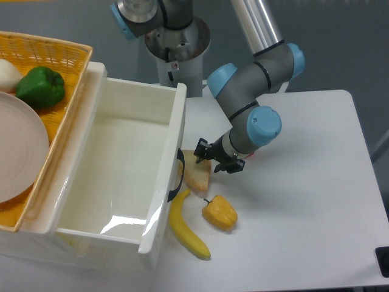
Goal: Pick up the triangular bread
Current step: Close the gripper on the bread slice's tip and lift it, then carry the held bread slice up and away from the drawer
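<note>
Starting at your left: the wicker basket (73,91) with the green pepper (40,87) and a plate (18,152), then the white tub (173,121); none of that concerns you. Just right of the tub wall, the triangular bread (197,176) lies flat on the bench (304,201), with the banana (185,228) and the yellow pepper (220,212) close below it. Your hand (217,160) is down at the bread's upper edge, fingers spread, nothing held as far as I can see. I'd call this the final approach before the grasp. Next you need the fingers astride the wedge, clear of the tub wall, then close and lift straight up.
</note>
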{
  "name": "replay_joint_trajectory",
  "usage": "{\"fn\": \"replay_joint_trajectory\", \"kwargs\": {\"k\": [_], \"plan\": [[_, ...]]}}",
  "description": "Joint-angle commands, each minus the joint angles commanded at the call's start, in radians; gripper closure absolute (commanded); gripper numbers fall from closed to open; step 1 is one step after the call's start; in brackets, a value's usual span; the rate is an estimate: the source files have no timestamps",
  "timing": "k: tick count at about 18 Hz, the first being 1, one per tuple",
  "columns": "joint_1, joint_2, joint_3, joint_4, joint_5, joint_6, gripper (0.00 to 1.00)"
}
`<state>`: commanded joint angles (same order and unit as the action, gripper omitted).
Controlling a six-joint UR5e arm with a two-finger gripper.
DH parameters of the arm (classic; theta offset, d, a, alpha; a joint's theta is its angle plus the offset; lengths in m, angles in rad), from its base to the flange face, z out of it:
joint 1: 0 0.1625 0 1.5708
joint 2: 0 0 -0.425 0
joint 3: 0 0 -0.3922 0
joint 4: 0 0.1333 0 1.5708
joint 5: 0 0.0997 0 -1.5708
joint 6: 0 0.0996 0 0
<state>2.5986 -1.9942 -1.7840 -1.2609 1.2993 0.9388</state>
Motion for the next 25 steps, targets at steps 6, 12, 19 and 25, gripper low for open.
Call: {"fn": "replay_joint_trajectory", "kwargs": {"k": [6,12,19,25], "plan": [[0.003,0.000,0.020,0.000,-0.008,-0.005,1.00],[0.008,0.000,0.078,0.000,0.008,-0.003,1.00],[0.018,-0.011,0.207,0.000,0.053,0.011,1.00],[0.031,-0.006,0.245,-0.003,0.113,0.028,1.00]]}}
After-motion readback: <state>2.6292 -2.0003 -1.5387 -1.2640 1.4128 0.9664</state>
